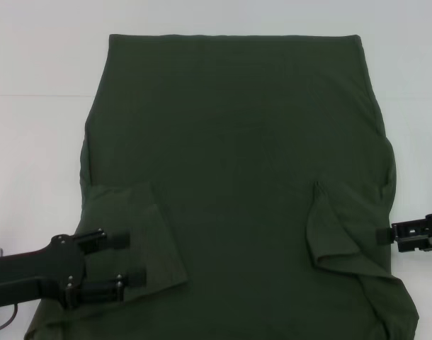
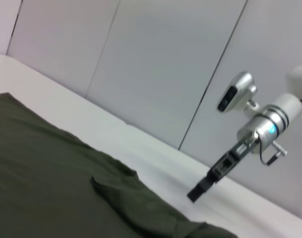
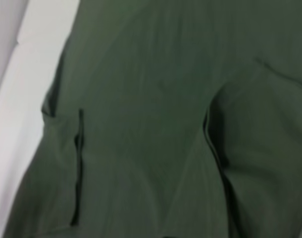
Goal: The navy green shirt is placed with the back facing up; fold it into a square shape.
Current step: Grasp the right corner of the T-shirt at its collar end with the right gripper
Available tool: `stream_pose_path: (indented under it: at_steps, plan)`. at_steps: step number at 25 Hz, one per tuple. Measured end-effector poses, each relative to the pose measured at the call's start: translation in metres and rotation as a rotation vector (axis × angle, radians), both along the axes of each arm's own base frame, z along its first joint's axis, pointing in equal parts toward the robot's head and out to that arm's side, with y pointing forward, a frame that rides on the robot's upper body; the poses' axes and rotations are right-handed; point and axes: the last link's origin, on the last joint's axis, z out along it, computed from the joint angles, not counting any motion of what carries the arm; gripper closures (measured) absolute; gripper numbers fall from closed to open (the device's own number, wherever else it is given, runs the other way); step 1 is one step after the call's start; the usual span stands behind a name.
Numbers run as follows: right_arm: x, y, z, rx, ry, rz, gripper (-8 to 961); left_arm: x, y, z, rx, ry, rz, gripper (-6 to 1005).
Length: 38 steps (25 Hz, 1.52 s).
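white arms, seemingly silver wrist point(image 2: 270, 126), black jaws

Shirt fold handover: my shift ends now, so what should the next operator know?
Left gripper: open, over the folded-in left sleeve, holding nothing.
Right gripper: at the shirt's right edge beside the right sleeve.
Navy green shirt: flat on the white table, plain side up.
Done: both sleeves folded inward.
Left: fold the body into a square.

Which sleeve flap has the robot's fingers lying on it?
The left sleeve flap: the left gripper has its fingers over it. The right sleeve flap has the right gripper at its outer edge.
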Motion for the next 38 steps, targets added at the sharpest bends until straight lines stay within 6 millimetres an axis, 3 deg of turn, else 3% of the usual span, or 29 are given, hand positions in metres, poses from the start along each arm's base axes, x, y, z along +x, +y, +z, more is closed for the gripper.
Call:
stream_pose_path:
  at_steps: [15, 24, 38]
  plan:
    - [-0.036, 0.03, -0.005, -0.078, -0.12, 0.062, 177, -0.003, 0.011, 0.019, -0.03, -0.059, 0.169, 138]
    - [-0.056, 0.034, -0.028, -0.189, -0.233, 0.142, 177, -0.002, 0.018, 0.019, -0.035, -0.056, 0.187, 140]
    - [-0.031, 0.018, -0.033, -0.215, -0.274, 0.096, 176, -0.005, 0.018, 0.017, -0.044, -0.033, 0.2, 139]
